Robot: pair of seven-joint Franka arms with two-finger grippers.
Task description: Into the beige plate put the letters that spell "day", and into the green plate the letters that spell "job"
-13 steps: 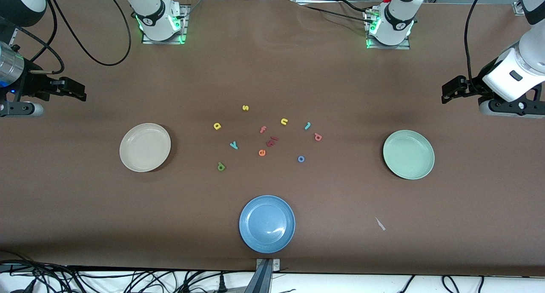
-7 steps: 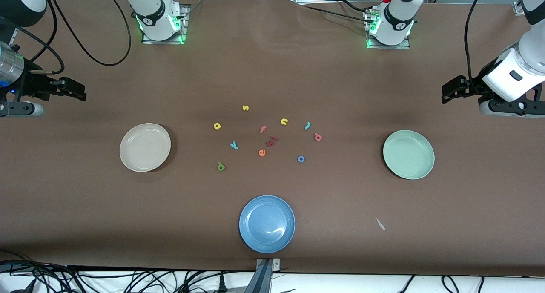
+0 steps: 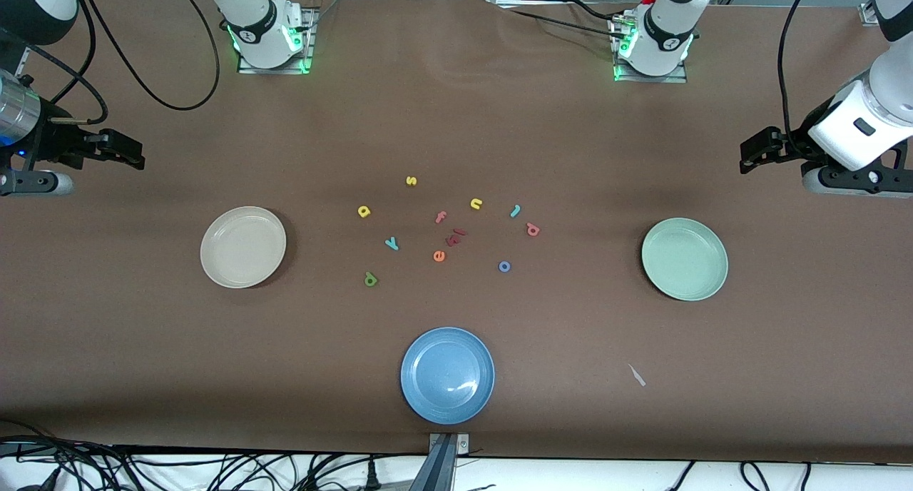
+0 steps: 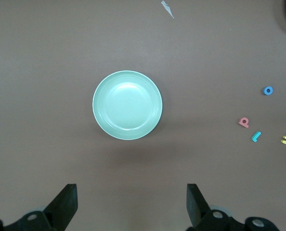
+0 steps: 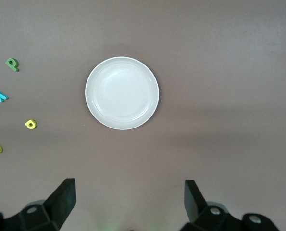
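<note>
With both plates bare and every letter loose mid-bench between the beige plate (image 3: pixel 243 247) and green plate (image 3: pixel 685 259), each wide-open, empty end effector, left (image 3: pixel 749 153) and right (image 3: pixel 132 153), should descend squarely over its nearest letter, pinching flat edges.

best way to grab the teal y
Come straight down on the teal y, since it lies flat on the table with bare space all round. Close the jaws across its straight tail stroke, the narrowest part. The right gripper, open and waiting at its end of the table, looks better placed.
</note>
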